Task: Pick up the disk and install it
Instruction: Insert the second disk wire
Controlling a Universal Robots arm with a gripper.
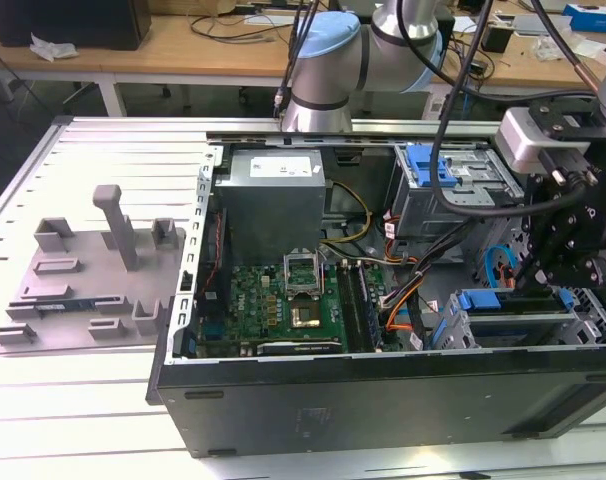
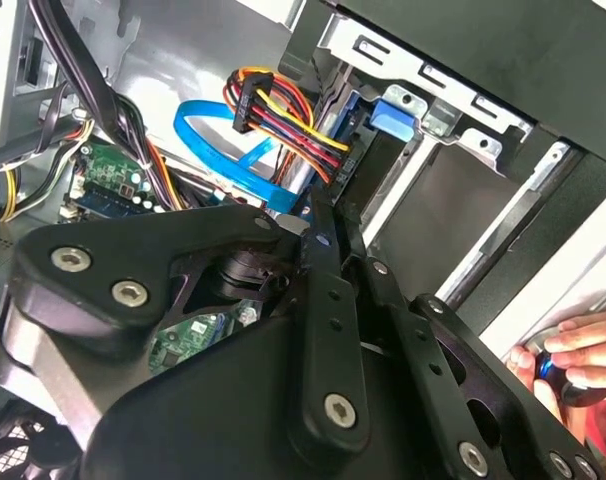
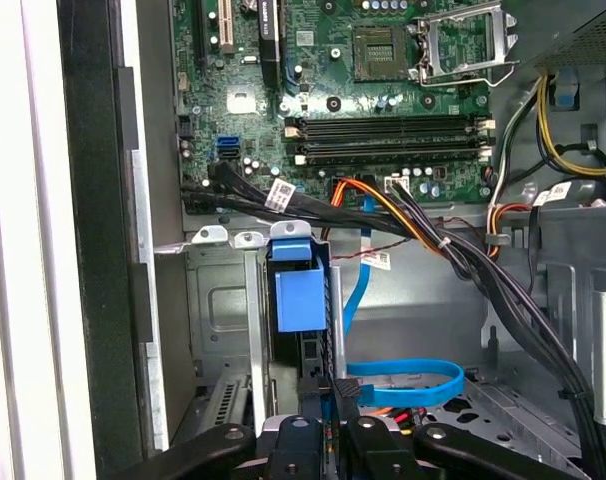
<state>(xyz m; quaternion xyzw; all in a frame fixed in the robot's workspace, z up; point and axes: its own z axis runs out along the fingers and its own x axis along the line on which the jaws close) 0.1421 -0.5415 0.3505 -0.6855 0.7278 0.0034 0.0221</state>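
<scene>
Bright, even overhead light (glare on the white table (image 1: 73, 400)); case interior shadowed, close linkage blurred.

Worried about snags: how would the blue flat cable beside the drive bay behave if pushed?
The blue cable is thin and lies in a loose loop, so it would probably flex aside easily and feel light. One end seems to be plugged in at a black connector, so a hard push might tug that joint rather than move the whole cable.

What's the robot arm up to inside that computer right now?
Gripper low at the drive cage, right by the disk. Disk sits in cage slot, blue carrier showing. Blue cable close alongside.
</scene>
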